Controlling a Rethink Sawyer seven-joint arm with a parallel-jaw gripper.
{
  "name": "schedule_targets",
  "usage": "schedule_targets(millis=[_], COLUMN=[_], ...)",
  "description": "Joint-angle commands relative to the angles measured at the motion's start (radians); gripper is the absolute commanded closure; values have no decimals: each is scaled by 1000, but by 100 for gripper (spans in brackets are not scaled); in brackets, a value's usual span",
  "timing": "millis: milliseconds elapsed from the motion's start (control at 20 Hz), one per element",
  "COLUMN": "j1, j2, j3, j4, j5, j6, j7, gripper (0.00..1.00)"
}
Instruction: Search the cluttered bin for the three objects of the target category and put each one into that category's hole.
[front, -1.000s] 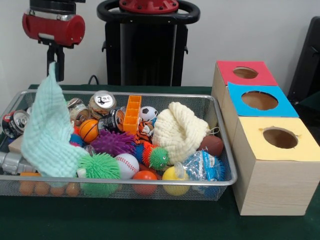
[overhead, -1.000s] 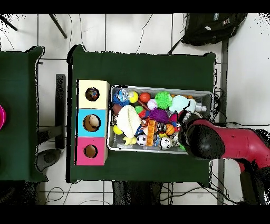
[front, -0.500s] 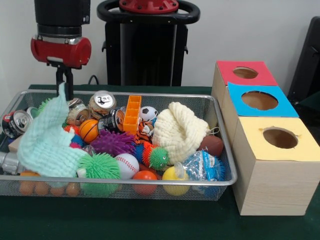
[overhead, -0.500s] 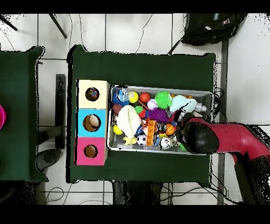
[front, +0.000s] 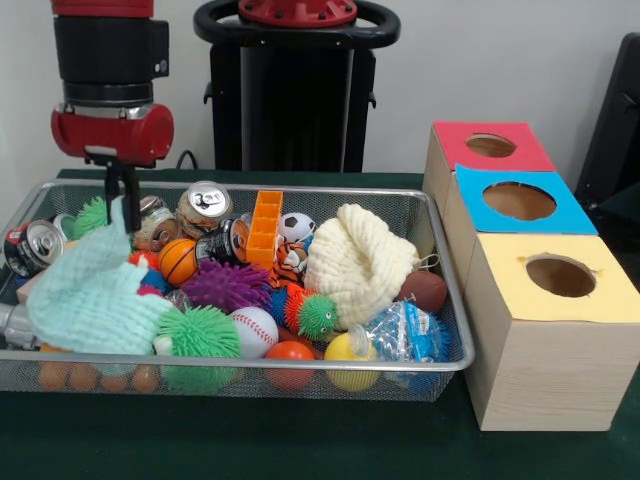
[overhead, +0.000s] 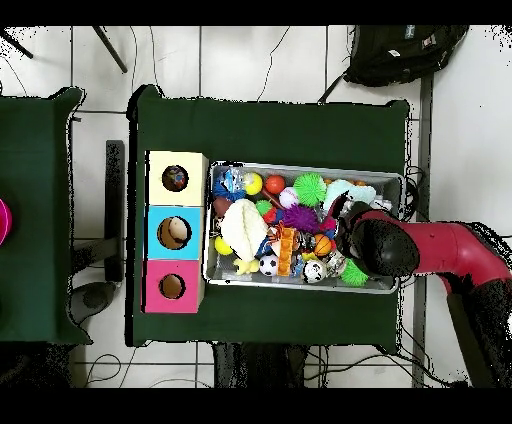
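Two holes already have something in them going by the overhead view, yellow box (overhead: 176, 178) and blue box (overhead: 174, 232). The gripper (front: 122, 197), upper left of the front view, is pinched on the mint cloth (front: 88, 295) draped at the bin (front: 440, 365)'s left end, so sorting's partway.

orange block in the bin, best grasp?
Judging from the front view, pinch the orange block across its width, coming straight down. It lies front to back on top of the clutter, a can on one side and the soccer ball on the other, so only its upper part looks free, and its narrow sides should suit a pinch.
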Motion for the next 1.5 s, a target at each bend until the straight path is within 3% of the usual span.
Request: schedule_targets(millis=[50, 250, 700, 1150, 1200, 1500], j1=[-15, -7, 24, 45, 40, 65], j2=[119, 157, 172, 119, 118, 100], j3=[96, 98, 72, 31, 33, 1], j4=[-152, -192, -203, -135, -128, -117], j5=[-86, -100, -131, -132, -130, -113], j6=[13, 21, 33, 36, 25, 76], j7=[-343, -351, -307, -243, -242, -211], gripper=[100, 100, 100, 100, 0, 0])
